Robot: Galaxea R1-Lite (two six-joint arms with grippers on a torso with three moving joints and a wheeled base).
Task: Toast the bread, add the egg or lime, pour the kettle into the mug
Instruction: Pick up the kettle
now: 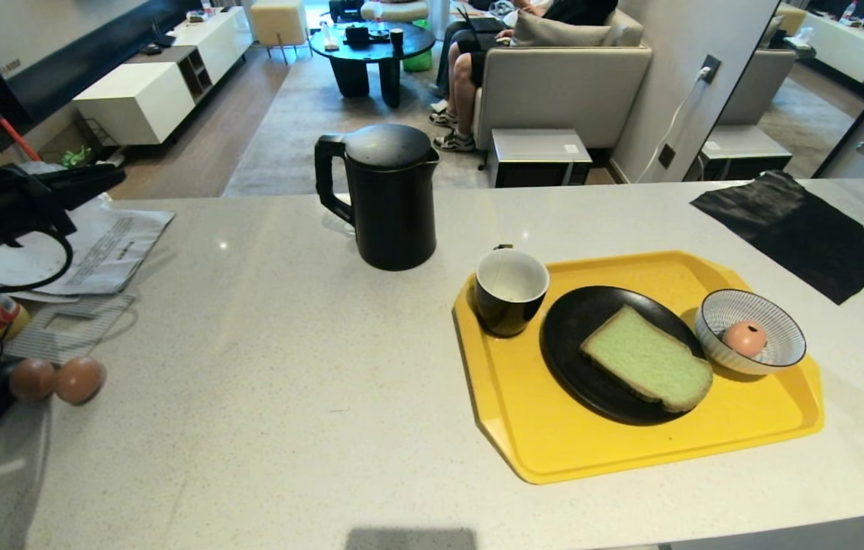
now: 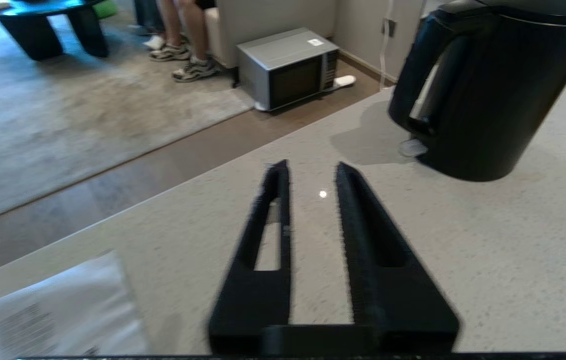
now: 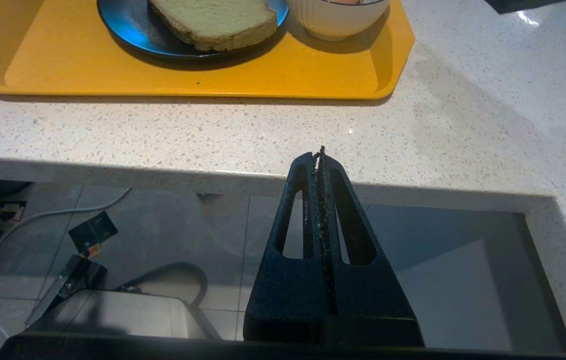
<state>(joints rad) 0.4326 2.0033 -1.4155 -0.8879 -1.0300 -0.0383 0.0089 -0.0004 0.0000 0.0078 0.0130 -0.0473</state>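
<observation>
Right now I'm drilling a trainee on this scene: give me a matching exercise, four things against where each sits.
Things:
1. bread
2. pinkish egg
3. mug
4. kettle

Places:
A. straight on the white counter, left of the tray
B. in the striped bowl
C. on the black plate
D. at the yellow tray's left corner, beside the plate

Pairs: 1-C, 2-B, 3-D, 4-A

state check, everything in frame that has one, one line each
kettle: upright on counter, lid on, not held
mug: upright on yellow tray, looks empty
bread: flat on black plate
egg: in striped bowl
two brown eggs: loose on counter
left end effector: open, empty, short of kettle handle
right end effector: shut, empty, off the counter edge
</observation>
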